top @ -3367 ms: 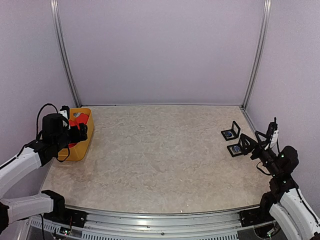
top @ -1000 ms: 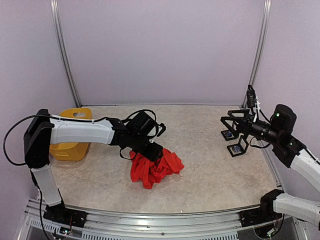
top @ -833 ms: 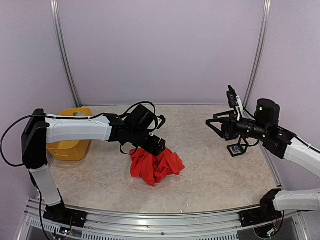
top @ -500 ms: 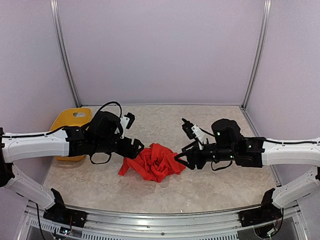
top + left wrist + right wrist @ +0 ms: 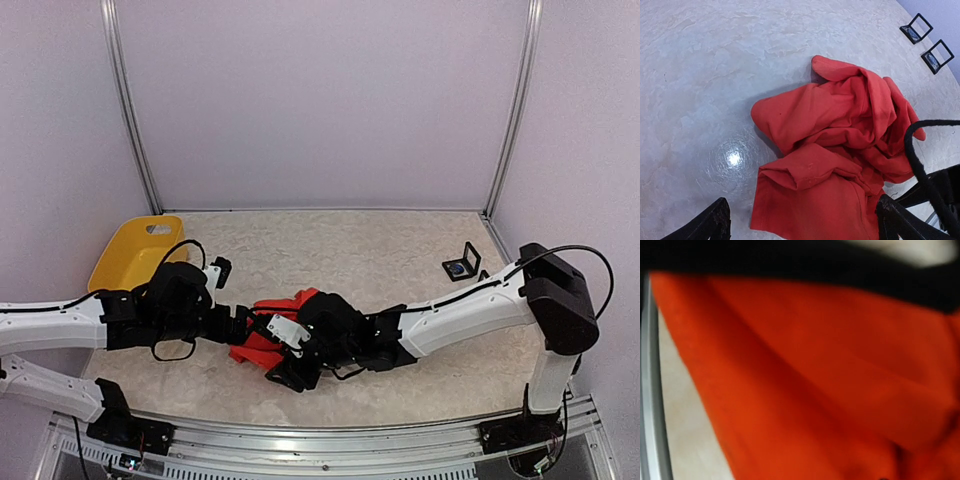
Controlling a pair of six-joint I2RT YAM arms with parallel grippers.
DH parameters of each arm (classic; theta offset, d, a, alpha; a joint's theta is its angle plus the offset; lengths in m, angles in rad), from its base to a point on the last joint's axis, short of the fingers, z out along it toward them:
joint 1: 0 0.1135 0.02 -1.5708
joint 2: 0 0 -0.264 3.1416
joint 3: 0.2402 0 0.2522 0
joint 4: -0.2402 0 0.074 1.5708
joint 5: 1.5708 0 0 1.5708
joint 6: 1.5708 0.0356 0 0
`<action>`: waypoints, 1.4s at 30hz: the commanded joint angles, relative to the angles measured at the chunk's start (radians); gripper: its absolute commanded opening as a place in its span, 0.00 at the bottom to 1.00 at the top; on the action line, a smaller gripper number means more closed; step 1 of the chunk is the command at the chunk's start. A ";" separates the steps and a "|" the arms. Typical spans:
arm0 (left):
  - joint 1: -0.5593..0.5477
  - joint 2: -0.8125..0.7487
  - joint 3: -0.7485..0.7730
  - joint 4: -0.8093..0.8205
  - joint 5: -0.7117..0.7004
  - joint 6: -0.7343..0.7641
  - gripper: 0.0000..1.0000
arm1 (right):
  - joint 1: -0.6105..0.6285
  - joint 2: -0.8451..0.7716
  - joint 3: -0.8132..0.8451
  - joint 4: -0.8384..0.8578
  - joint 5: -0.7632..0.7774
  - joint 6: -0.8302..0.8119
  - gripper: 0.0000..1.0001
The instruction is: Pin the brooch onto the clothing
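Arms converged on T-shirt (image 5: 840, 150), bunched, no clear axis; left tool (image 5: 802, 220) gapes; right tool (image 5: 287, 372) unreadable.

Reads the T-shirt (image 5: 840, 150) as soft cloth: matt, no sheen, heavily creased. Finds the table top (image 5: 715, 65) smooth and stone-patterned with a slight gloss — carries one round glare spot (image 5: 733, 158). Takes the yellow bin (image 5: 125, 262) for smooth moulded plastic, faintly shiny. Sees pale brushed metal in the upright rail (image 5: 131, 110) and the front rail (image 5: 320, 432). Notes the white arm shells (image 5: 460, 310) as smooth satin plastic — black joints (image 5: 555, 300) duller. Rates the walls (image 5: 320, 100) flat matt.
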 commanded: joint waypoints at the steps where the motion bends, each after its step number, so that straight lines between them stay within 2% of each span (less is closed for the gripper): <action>1: 0.007 -0.051 -0.047 0.040 -0.011 -0.048 0.96 | 0.052 0.109 0.096 0.052 0.105 -0.051 0.62; 4: 0.009 -0.049 -0.044 0.044 -0.009 -0.045 0.96 | 0.061 0.169 0.134 0.078 0.169 -0.029 0.61; 5: 0.010 -0.045 -0.039 0.043 -0.008 -0.043 0.96 | 0.061 0.182 0.143 0.085 0.192 -0.016 0.49; 7: 0.010 -0.036 -0.027 0.034 -0.006 -0.037 0.96 | 0.060 0.190 0.155 0.085 0.242 0.001 0.14; 8: 0.010 -0.036 -0.019 0.027 -0.006 -0.032 0.96 | 0.061 0.182 0.153 0.083 0.262 0.005 0.00; 13: 0.029 -0.087 0.037 -0.045 -0.036 0.002 0.96 | 0.039 0.039 0.055 0.069 0.299 -0.004 0.00; 17: 0.053 -0.170 0.101 -0.089 -0.067 0.035 0.96 | -0.032 -0.157 -0.014 -0.037 0.178 -0.028 0.00; 19: 0.059 -0.214 0.135 -0.108 -0.083 0.056 0.96 | -0.048 -0.262 -0.010 -0.094 0.105 -0.095 0.00; 24: 0.063 -0.282 0.196 -0.129 -0.120 0.113 0.98 | -0.045 -0.439 0.200 -0.263 -0.160 -0.234 0.00; 26: 0.064 -0.288 0.212 -0.139 -0.141 0.131 0.98 | -0.042 -0.472 0.326 -0.276 -0.292 -0.250 0.00; 28: 0.064 -0.286 0.227 -0.155 -0.157 0.142 0.98 | -0.044 -0.499 0.412 -0.268 -0.326 -0.254 0.00; 31: 0.064 -0.279 0.243 -0.166 -0.161 0.149 0.98 | -0.062 -0.526 0.482 -0.260 -0.194 -0.260 0.00; 35: 0.064 -0.269 0.256 -0.172 -0.158 0.162 0.97 | -0.149 -0.519 0.446 -0.261 0.141 -0.189 0.00; 39: 0.064 -0.250 0.261 -0.179 -0.126 0.177 0.97 | -0.327 -0.473 0.366 -0.312 0.167 -0.004 0.00; 42: 0.052 -0.203 0.249 -0.184 -0.022 0.198 0.93 | -0.458 -0.463 0.263 -0.309 0.176 0.063 0.00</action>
